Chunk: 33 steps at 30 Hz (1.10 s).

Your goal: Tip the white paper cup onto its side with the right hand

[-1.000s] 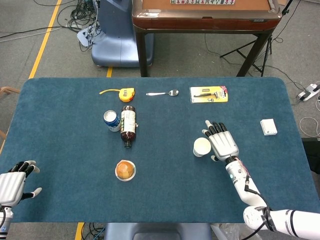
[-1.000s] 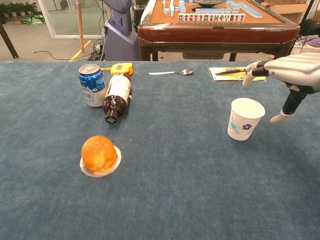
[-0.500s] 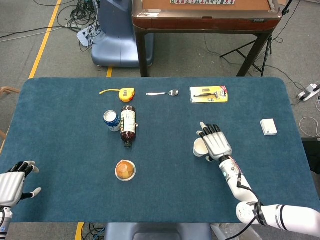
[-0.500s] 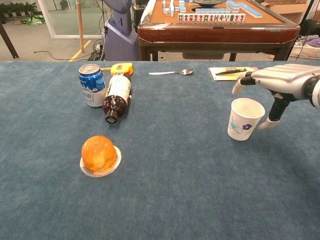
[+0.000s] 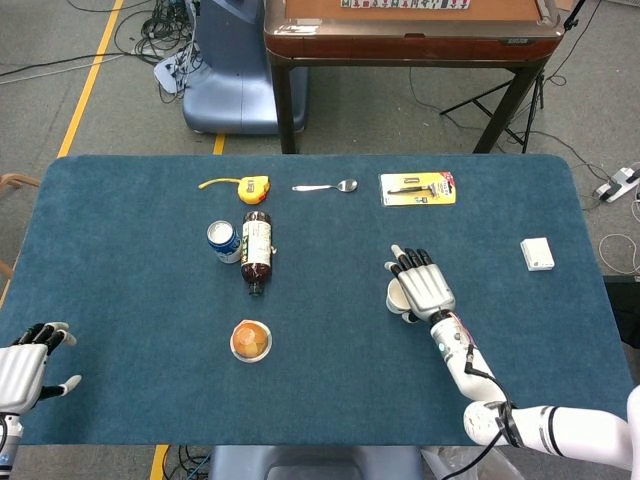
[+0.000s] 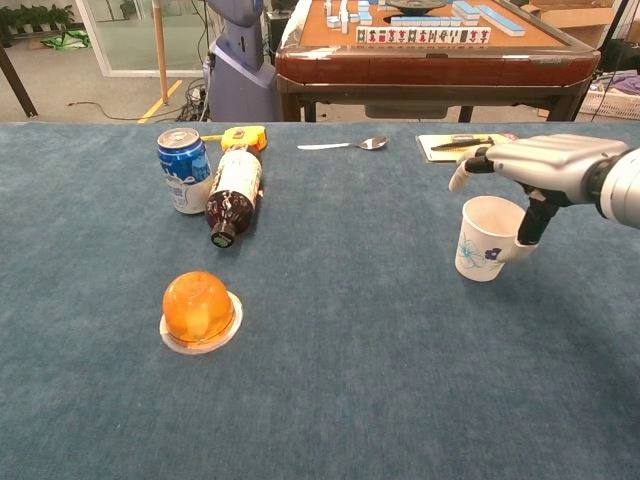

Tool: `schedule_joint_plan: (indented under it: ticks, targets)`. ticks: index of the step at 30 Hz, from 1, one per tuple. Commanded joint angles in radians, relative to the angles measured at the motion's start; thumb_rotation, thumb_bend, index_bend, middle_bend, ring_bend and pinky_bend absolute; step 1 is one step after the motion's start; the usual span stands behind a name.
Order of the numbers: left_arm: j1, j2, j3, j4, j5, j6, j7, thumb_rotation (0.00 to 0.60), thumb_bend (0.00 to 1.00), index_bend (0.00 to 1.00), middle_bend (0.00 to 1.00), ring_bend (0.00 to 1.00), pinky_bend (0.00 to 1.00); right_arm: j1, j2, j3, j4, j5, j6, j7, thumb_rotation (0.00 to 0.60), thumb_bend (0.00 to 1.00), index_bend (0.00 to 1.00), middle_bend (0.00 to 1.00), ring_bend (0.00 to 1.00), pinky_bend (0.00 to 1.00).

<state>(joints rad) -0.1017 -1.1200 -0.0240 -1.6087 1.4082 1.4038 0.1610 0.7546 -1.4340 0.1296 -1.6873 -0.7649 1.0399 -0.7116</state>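
Chest view: right hand [image 6: 540,170] is hovering flat over the upright cup [image 6: 487,238], fingers spread, thumb hanging at its right wall, gripping nothing; probably setting up a grasp. Left hand [image 5: 25,365] is idling open.

Beyond our blue-felt table [image 5: 120,380] we see a grey floor [image 5: 60,50] crossed by a yellow line [image 5: 92,75], with black cables [image 5: 150,35] tangled near a blue-grey chair. A wooden mahjong table [image 6: 430,50] on dark legs stands just behind, tiles on its top. To the far left, daylight falls through a glass door [image 6: 130,30] with plants [image 6: 35,18] beside it.
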Motion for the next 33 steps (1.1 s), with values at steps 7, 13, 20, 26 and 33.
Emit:
schedule_joint_plan:
  ticks: [7, 13, 20, 26, 33]
  targets:
    - [0.002, 0.001, 0.0, 0.0, 0.004, 0.004, -0.005, 0.6, 0.09, 0.42, 0.29, 0.22, 0.41, 0.001, -0.021, -0.005, 0.029, -0.006, 0.005, 0.028, 0.6, 0.01, 0.33, 0.04, 0.0, 0.08]
    - [0.002, 0.002, 0.0, -0.001, 0.003, 0.003, -0.004, 0.6, 0.09, 0.42, 0.29, 0.22, 0.41, -0.003, -0.024, -0.005, 0.038, -0.018, 0.007, 0.057, 0.6, 0.1, 0.39, 0.06, 0.0, 0.08]
    - [0.003, 0.001, 0.001, 0.0, 0.002, 0.001, -0.002, 0.6, 0.09, 0.42, 0.29, 0.22, 0.41, -0.017, -0.01, -0.005, 0.032, -0.043, 0.01, 0.1, 0.6, 0.12, 0.44, 0.07, 0.0, 0.08]
    - [0.003, 0.0, 0.001, 0.0, 0.001, 0.001, 0.001, 0.6, 0.09, 0.42, 0.29, 0.21, 0.41, -0.042, 0.023, 0.004, 0.019, -0.076, -0.006, 0.191, 0.6, 0.12, 0.45, 0.08, 0.0, 0.08]
    - [0.001, -0.002, 0.002, 0.001, -0.001, -0.005, 0.007, 0.6, 0.09, 0.42, 0.29, 0.22, 0.41, -0.105, 0.072, 0.032, 0.027, -0.184, -0.064, 0.477, 0.6, 0.12, 0.45, 0.1, 0.0, 0.08]
